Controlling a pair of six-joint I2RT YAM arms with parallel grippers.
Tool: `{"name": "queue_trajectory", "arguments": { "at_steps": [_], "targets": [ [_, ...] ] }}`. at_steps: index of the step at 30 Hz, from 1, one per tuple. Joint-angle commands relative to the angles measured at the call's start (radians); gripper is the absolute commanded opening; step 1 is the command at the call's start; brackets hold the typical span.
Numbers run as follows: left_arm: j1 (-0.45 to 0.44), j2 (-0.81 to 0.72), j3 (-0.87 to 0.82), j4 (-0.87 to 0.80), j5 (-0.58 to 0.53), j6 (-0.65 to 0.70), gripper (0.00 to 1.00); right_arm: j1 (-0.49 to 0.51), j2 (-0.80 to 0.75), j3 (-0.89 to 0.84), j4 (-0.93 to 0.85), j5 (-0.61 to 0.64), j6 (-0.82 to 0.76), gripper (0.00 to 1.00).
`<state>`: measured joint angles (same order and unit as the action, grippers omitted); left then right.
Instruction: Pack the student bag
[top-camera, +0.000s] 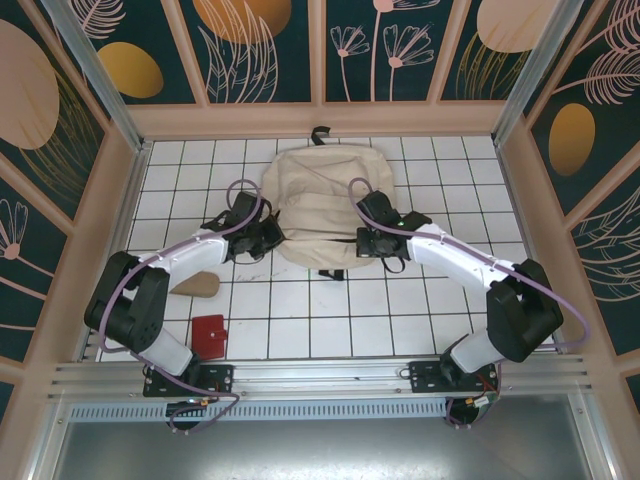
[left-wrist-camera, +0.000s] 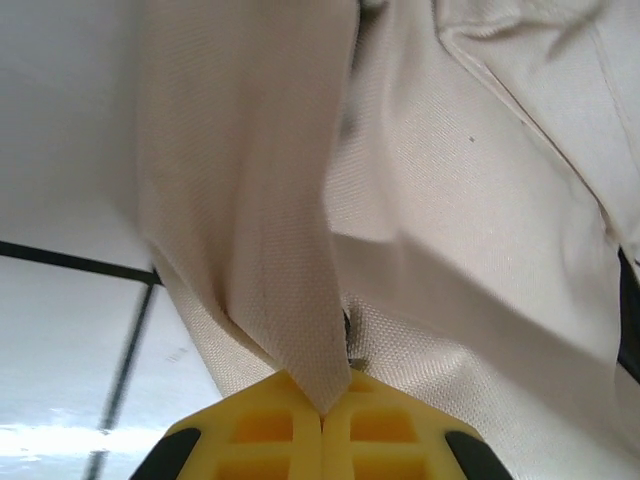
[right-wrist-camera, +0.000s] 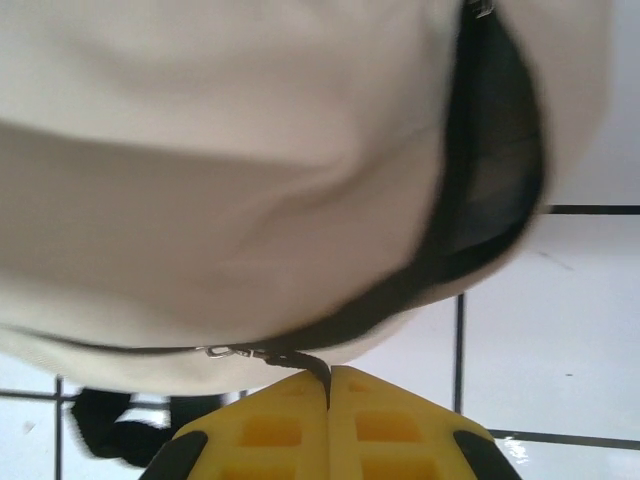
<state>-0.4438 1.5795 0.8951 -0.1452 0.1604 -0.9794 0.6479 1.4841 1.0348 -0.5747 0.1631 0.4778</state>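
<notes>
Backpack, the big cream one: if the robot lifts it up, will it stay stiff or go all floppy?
Probably floppy: the backpack fabric folds into a thin pleat where the left gripper pinches it. It would likely sag rather than roll, since it lies slumped and creased.

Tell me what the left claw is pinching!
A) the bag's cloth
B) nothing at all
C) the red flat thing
A: in the left wrist view, the yellow fingers of the left gripper are shut tight on a fold of the cream bag, whose cloth pulls up out of them.
</notes>
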Motion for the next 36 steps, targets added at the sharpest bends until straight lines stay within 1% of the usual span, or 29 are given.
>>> {"name": "queue_trajectory", "arguments": {
  "at_steps": [1,4,9,10,12,13,14,16,20,24,26,29,33,36],
  "targets": [
    [0.060,-0.030,0.021,-0.071,-0.148,0.050,0.00,-0.027,0.008,-0.002,-0.057,0.120,0.017,0.00],
    [0.077,-0.023,0.033,-0.067,-0.147,0.059,0.00,-0.023,0.027,0.019,-0.027,0.084,-0.006,0.00],
    [0.085,-0.019,0.055,-0.088,-0.152,0.073,0.00,0.020,0.047,0.051,0.062,-0.096,-0.087,0.00],
    [0.086,-0.024,0.061,-0.097,-0.154,0.078,0.08,0.029,0.054,0.058,0.073,-0.120,-0.096,0.00],
    [0.086,-0.041,0.070,-0.122,-0.165,0.081,0.43,0.053,0.068,0.069,0.105,-0.175,-0.107,0.00],
    [0.086,-0.052,0.072,-0.132,-0.167,0.082,0.50,0.062,0.077,0.075,0.119,-0.204,-0.111,0.00],
    [0.086,-0.066,0.072,-0.145,-0.168,0.079,0.55,0.073,0.087,0.084,0.133,-0.236,-0.117,0.00],
    [0.086,-0.093,0.066,-0.160,-0.153,0.072,0.62,0.093,0.103,0.101,0.156,-0.276,-0.125,0.00],
    [0.085,-0.158,0.016,-0.164,-0.106,0.012,0.67,0.127,0.135,0.144,0.224,-0.372,-0.134,0.00],
    [0.085,-0.198,-0.067,-0.076,0.017,-0.069,0.68,0.149,0.176,0.195,0.279,-0.450,-0.129,0.00],
    [0.078,-0.211,-0.107,-0.003,0.068,-0.116,0.68,0.160,0.198,0.217,0.287,-0.462,-0.132,0.00],
    [0.056,-0.204,-0.128,0.053,0.103,-0.152,0.68,0.168,0.224,0.235,0.292,-0.473,-0.131,0.00],
    [0.035,-0.175,-0.120,0.093,0.117,-0.155,0.68,0.177,0.234,0.233,0.291,-0.481,-0.125,0.00],
    [0.028,-0.153,-0.122,0.131,0.128,-0.156,0.64,0.183,0.231,0.228,0.280,-0.487,-0.125,0.00]
  ]
}}
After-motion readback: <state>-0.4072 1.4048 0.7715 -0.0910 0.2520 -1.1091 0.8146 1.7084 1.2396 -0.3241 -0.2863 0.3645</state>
